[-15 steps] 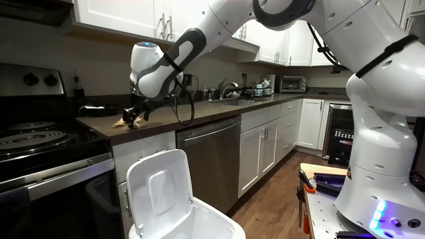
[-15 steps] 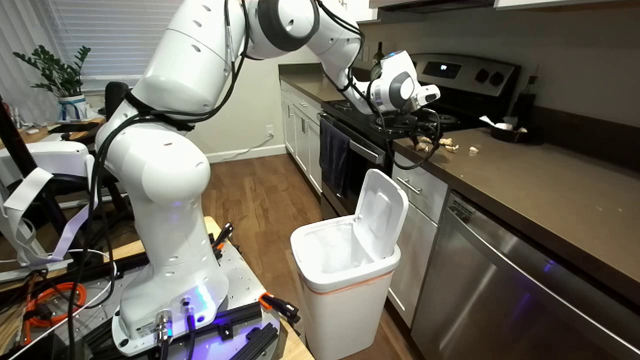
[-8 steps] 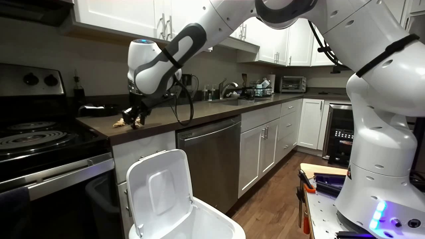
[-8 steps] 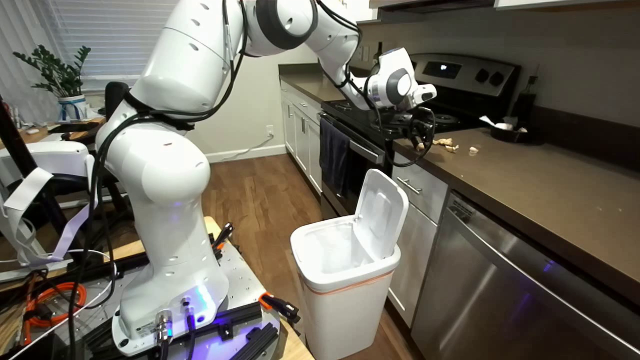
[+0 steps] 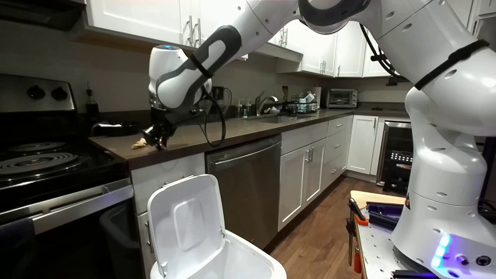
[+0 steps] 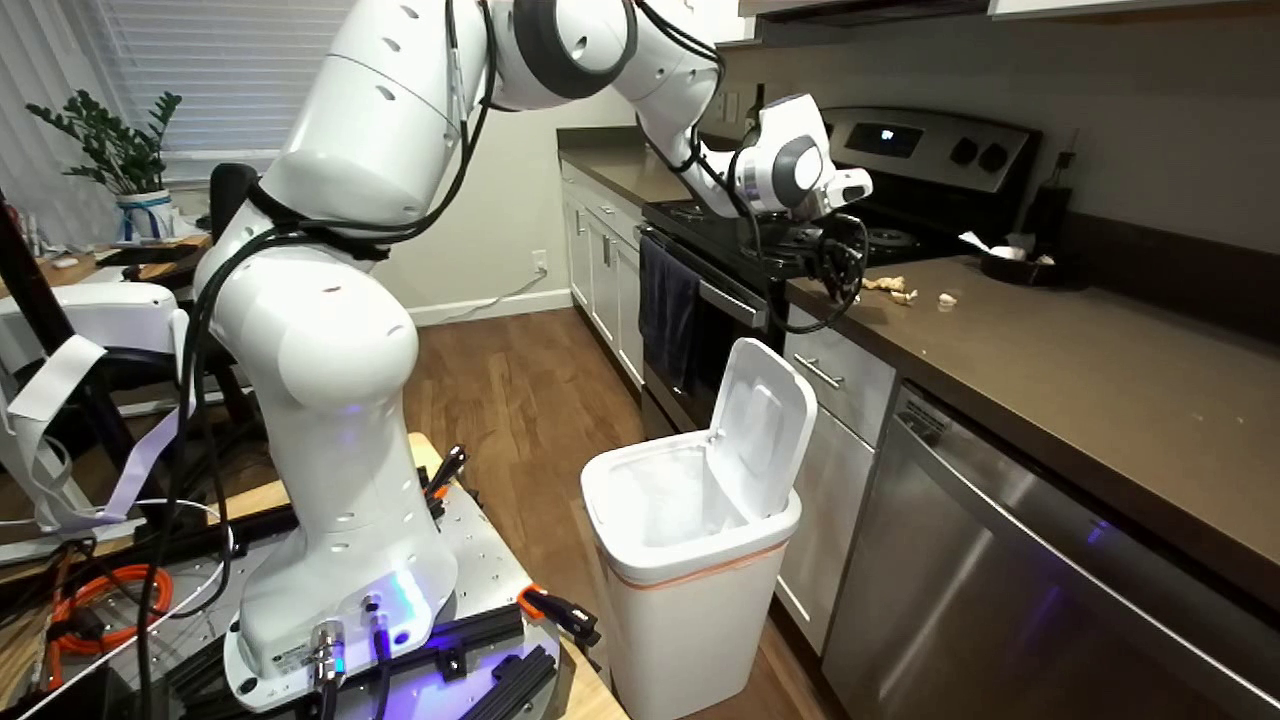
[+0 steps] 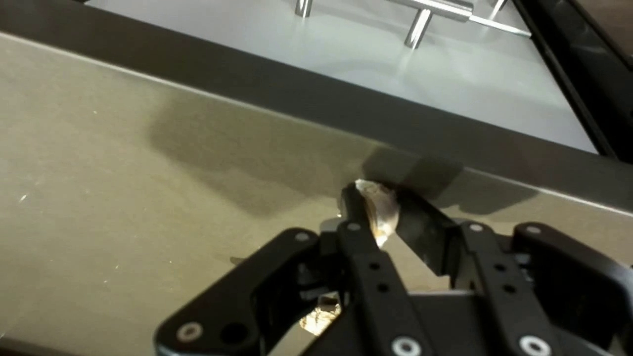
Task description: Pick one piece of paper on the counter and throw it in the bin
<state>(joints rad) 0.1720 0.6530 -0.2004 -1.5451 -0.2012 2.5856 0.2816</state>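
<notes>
White bin (image 6: 690, 630) open below, crumpled scrap (image 7: 383, 210) pinched near the edge of the counter (image 6: 1120, 380)

My gripper (image 7: 378, 201) is low over the end of the counter beside the stove (image 5: 87, 168), jaws narrow, with the scrap held between its two black fingers (image 7: 420, 227). Whether the scrap also rests on the counter, I cannot tell. In the wrist view only a slim strip of counter, partly in shadow, lies between the fingertips and the front edge. Past that edge I see a drawer front (image 7: 445, 89) and its bar handle (image 7: 440, 7). Away from the stove the counter runs on long and flat, so my wider room is on that side.

In an exterior view more scraps (image 6: 885, 284) lie just beside the gripper, with a single one near them, slightly apart. Farther back stands a dark dish (image 6: 1015, 272).

A loop of black cable (image 5: 224, 126) hangs across the line of the front edge in both exterior views. I have the bin on the floor (image 6: 510, 400), between the cabinet fronts and my bench (image 6: 490, 555). Its lid (image 6: 765, 425) stands up on the cabinet side, leaning back a little; the mouth faces upward, open toward the bench.
</notes>
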